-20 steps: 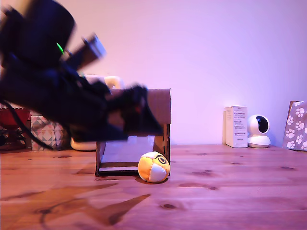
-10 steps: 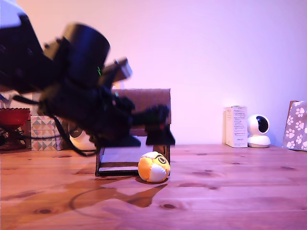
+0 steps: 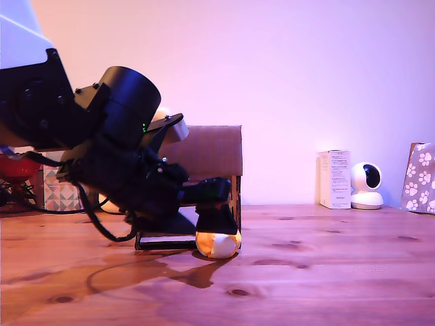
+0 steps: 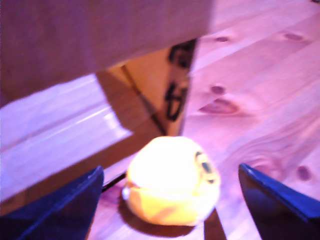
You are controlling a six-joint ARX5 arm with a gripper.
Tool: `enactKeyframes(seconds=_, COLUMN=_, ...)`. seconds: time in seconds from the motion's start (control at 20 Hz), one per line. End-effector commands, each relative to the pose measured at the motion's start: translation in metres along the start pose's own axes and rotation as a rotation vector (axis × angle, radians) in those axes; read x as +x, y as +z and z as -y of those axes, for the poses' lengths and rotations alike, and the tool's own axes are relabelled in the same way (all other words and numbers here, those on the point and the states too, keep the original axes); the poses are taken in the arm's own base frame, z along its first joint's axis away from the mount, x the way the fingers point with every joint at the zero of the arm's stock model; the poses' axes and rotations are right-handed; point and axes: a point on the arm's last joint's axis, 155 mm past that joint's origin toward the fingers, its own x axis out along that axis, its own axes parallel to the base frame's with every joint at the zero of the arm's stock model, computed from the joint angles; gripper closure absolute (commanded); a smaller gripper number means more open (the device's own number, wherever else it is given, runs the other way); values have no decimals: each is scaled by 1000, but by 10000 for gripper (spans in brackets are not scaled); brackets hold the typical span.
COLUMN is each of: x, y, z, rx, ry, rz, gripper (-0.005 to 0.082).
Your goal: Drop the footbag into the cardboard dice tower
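Orange, yellow and white, the footbag (image 4: 172, 181) sits on the wooden table (image 3: 326, 272) just in front of the cardboard dice tower (image 3: 207, 151), at the corner of its lower opening. The gripper (image 4: 172, 200) is spread wide, one dark finger (image 4: 60, 205) on each side of the ball, neither touching it. Behind stand a white box (image 3: 334, 179) and a small white camera (image 3: 367, 185).

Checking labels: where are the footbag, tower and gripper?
footbag (image 4: 172, 187), wrist view, pale top panel.
tower (image 3: 211, 149), exterior view, upper front panel.
gripper (image 4: 172, 200), wrist view, midway between fingertips.
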Motion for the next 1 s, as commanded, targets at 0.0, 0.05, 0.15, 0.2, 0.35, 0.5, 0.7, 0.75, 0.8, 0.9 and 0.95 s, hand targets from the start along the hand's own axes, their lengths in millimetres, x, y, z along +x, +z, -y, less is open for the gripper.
enactKeyframes(seconds=0.0, x=5, y=-14, z=0, rx=2, ry=-4, rz=-34, gripper=366)
enactKeyframes(seconds=0.05, x=5, y=-16, z=-2, rx=-1, ry=0, rz=-44, gripper=418)
enactKeyframes(seconds=0.15, x=5, y=-19, z=-4, rx=-4, ry=5, rz=-63, gripper=561)
enactKeyframes(seconds=0.2, x=5, y=-20, z=-5, rx=-6, ry=7, rz=-69, gripper=629)
enactKeyframes(seconds=0.35, x=5, y=-18, z=-5, rx=-6, ry=6, rz=-63, gripper=752)
enactKeyframes(seconds=0.5, x=-4, y=-10, z=7, rx=-7, ry=-50, rz=-72, gripper=753)
enactKeyframes(seconds=0.7, x=-30, y=10, z=28, rx=-11, ry=-133, rz=-84, gripper=753)
enactKeyframes(seconds=0.75, x=-37, y=15, z=30, rx=-11, ry=-141, rz=-85, gripper=752)
enactKeyframes(seconds=0.8, x=-44, y=21, z=32, rx=-11, ry=-143, rz=-83, gripper=752)
enactKeyframes(seconds=0.9, x=-59, y=34, z=36, rx=-9, ry=-147, rz=-71, gripper=752)
enactKeyframes(seconds=0.95, x=-66, y=40, z=38, rx=-7, ry=-153, rz=-64, gripper=752)
